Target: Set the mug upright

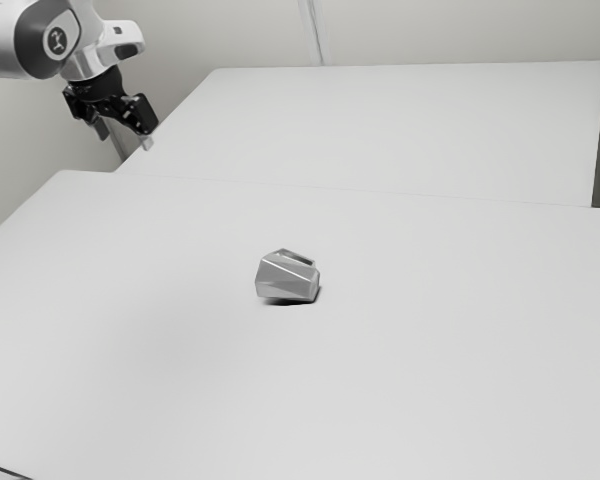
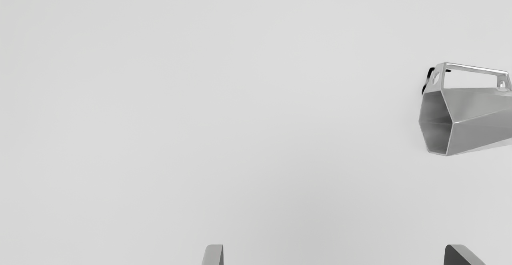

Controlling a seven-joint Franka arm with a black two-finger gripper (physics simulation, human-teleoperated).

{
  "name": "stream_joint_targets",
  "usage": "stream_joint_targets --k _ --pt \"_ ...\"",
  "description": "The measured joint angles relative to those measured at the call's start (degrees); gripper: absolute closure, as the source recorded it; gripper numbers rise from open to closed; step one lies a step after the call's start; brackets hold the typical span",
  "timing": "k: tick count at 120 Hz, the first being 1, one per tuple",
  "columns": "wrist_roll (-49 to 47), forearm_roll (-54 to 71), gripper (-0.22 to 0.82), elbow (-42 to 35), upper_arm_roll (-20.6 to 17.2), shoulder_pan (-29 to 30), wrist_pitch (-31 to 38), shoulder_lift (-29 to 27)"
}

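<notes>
A grey, faceted mug [image 1: 288, 279] lies on its side on the white table, its handle on the upper side in the exterior view. Up at the exterior view's upper left, my gripper [image 1: 126, 140] hangs well away from the mug and higher than it. In the wrist view the mug [image 2: 480, 113] shows its hollow mouth and its handle, its base end cut off by the picture's edge. There my gripper [image 2: 334, 253] is open, its fingertips wide apart with nothing between them.
The white table [image 1: 160, 400] stretches around the mug. Behind it, past a thin seam, lies another white surface [image 1: 410, 125] reaching toward the wall. A dark line [image 1: 5, 470] crosses the exterior view's bottom left corner.
</notes>
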Motion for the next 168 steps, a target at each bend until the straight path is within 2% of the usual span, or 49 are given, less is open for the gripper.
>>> stream_joint_targets --k 32,56,76,92,138,168 --pt "-1.61 -1.38 0.00 -1.85 -0.54 0.80 0.23 0.46" --pt "-2.55 -17.78 0.00 -3.35 0.06 1.86 -0.09 5.65" --pt "-3.03 -32.30 0.00 -10.29 0.61 7.02 -0.35 9.24" --pt "-3.35 -41.58 0.00 -12.99 0.94 7.29 -0.37 12.17" --pt "-3.86 -58.27 0.00 -11.63 1.23 6.80 2.99 21.78" --pt "-4.02 -63.81 0.00 -8.08 1.14 6.82 5.40 27.12"
